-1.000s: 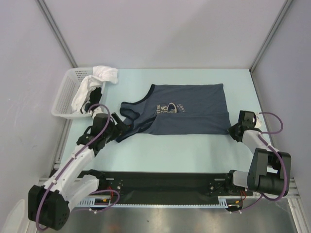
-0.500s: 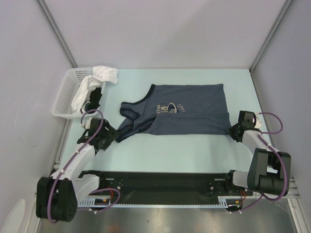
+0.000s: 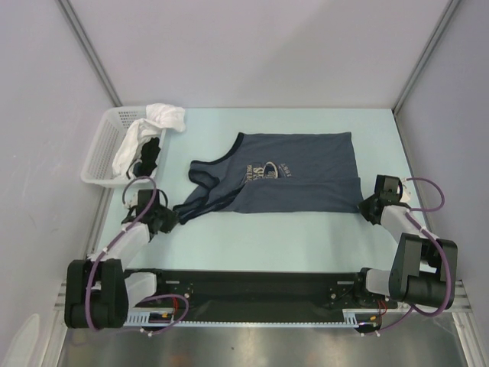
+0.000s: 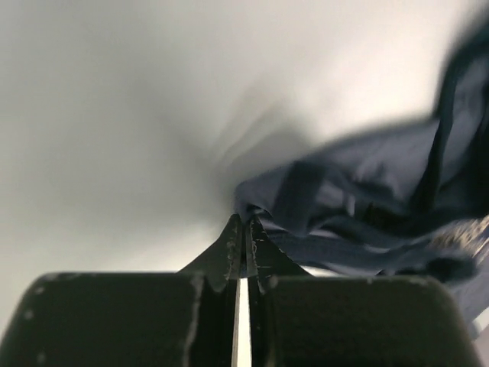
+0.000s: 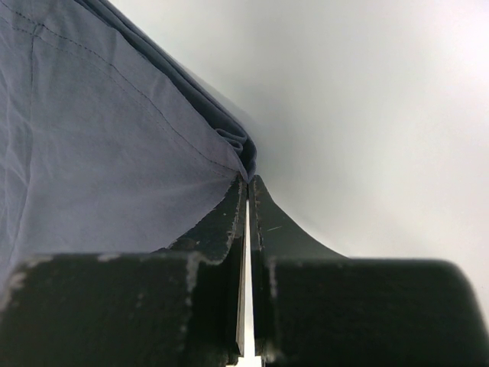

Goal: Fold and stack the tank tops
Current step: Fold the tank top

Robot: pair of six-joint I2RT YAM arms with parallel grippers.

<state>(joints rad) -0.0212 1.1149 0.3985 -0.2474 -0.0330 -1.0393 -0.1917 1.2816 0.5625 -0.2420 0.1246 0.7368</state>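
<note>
Black and pressed tight together, the left gripper (image 4: pixel 243 233) has its jaws closed with a bunched edge of the slate-blue tank top (image 4: pixel 359 191) caught right at the tips, and the overhead view agrees: that gripper (image 3: pixel 173 214) sits low at the strap end of the garment, on the near left of the table (image 3: pixel 267 241). Over to the other side, the right gripper (image 5: pixel 247 182) is clamped as well, a folded corner of the same cloth nipped between its tips, and from above it (image 3: pixel 365 205) is at the near right corner of the hem. So both arms have hold of this one top, one at each end of its near edge. Between them the slate-blue tank top (image 3: pixel 298 164) lies flat across the middle of the table, straps to the left, hem to the right, with its near long side folded up over the body; the fold's edge runs just below the chest print (image 3: pixel 266 170). Further out, at the far left, the white lattice basket (image 3: pixel 101 149) holds a white cloth (image 3: pixel 164 116) spilling over its far rim, and the black tank top (image 3: pixel 150 155) hangs at its right side, well apart from the slate-blue one.
</note>
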